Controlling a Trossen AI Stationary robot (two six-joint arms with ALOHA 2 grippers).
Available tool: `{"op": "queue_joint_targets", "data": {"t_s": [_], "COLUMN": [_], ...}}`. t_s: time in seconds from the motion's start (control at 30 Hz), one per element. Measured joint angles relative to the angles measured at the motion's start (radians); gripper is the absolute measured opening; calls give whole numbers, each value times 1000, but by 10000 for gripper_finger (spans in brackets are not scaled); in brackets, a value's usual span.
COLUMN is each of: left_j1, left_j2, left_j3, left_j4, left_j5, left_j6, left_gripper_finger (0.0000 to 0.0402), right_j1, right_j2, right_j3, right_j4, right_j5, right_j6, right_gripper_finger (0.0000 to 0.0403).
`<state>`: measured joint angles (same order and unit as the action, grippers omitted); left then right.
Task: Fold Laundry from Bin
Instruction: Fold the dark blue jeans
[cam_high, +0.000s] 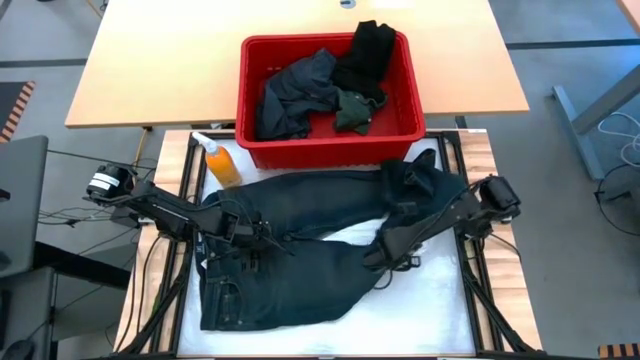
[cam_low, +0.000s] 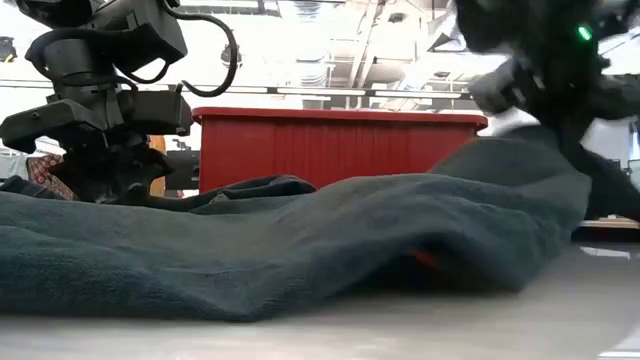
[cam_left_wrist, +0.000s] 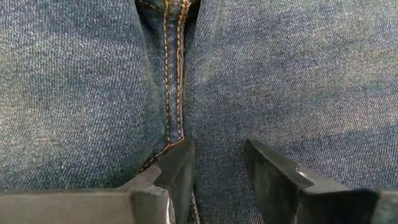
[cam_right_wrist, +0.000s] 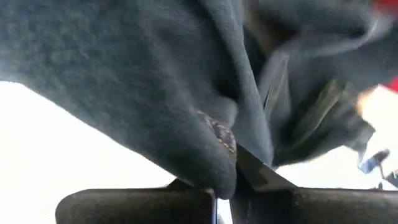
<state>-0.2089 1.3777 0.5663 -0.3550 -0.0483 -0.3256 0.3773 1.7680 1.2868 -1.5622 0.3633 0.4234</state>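
Denim jeans (cam_high: 300, 250) lie spread on the bench (cam_high: 440, 300) just in front of the red bin (cam_high: 400, 135). Left gripper (cam_high: 262, 240) hovers released over the crotch seam, probably to pin it. Right gripper (cam_high: 385, 255) is clenched on a leg fold, lifting it to fold across.

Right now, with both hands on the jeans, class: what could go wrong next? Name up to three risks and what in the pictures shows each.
1. The right hand pinches only a fold of the jeans; pulled, the denim may slip out.
2. The left hand sits open on the seam, so the jeans could drag instead of fold.
3. The orange bottle stands beside the jeans, near the bin; shifting cloth might topple it.
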Motion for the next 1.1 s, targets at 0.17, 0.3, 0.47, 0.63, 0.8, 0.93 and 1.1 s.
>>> {"op": "queue_joint_targets", "data": {"t_s": [0.17,0.3,0.47,0.63,0.8,0.93,1.1], "left_j1": [0,0,-3,-32,-40,-40,-40], "left_j2": [0,-1,-1,0,0,0,0], "left_j3": [0,0,0,0,0,0,0], "left_j4": [-8,-16,-20,-24,-24,-23,-23], "left_j5": [9,22,39,32,29,35,29], "left_j6": [-1,-1,-41,-71,-77,-76,-54], "left_gripper_finger": [139,139,139,139,139,139,139], "right_j1": [17,-21,-221,-423,-518,-535,-483], "right_j2": [-23,-20,-13,-11,-11,-11,-20], "right_j3": [176,250,258,200,196,195,195], "right_j4": [-7,-8,78,411,557,520,331], "right_j5": [101,369,378,348,246,122,69], "right_j6": [-224,-478,-708,-792,-769,-652,-321], "right_gripper_finger": [30,30,30,50,96,147,202]}}
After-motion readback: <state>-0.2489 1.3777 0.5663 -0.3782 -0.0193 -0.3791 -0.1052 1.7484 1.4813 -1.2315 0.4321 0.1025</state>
